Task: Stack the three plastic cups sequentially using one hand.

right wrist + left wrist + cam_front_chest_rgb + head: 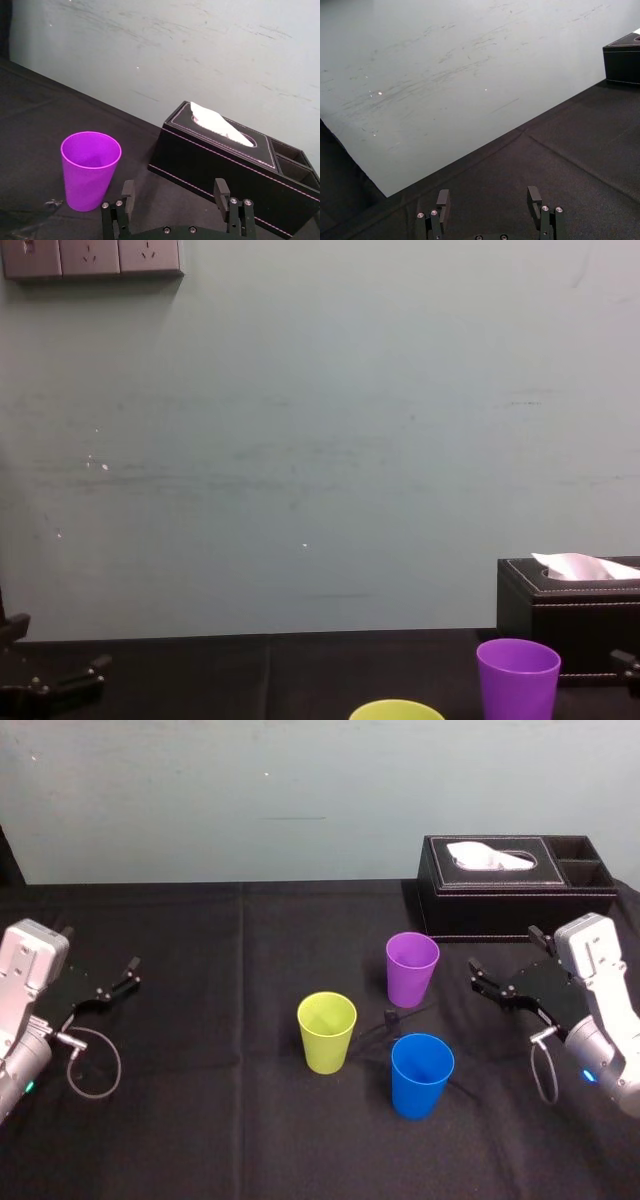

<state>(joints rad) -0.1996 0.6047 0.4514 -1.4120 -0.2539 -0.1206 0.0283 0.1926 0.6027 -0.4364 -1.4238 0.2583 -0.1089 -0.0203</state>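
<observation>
On the cloth [190, 1130] stand purple cup [412, 968], yellow-green cup [327, 1032], blue cup [421, 1075], seemingly empty.

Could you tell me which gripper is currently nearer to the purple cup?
Right. The right gripper hangs open just to the right of the purple cup; the left gripper, also open, is far off to its left, past the yellow-green cup.
</observation>
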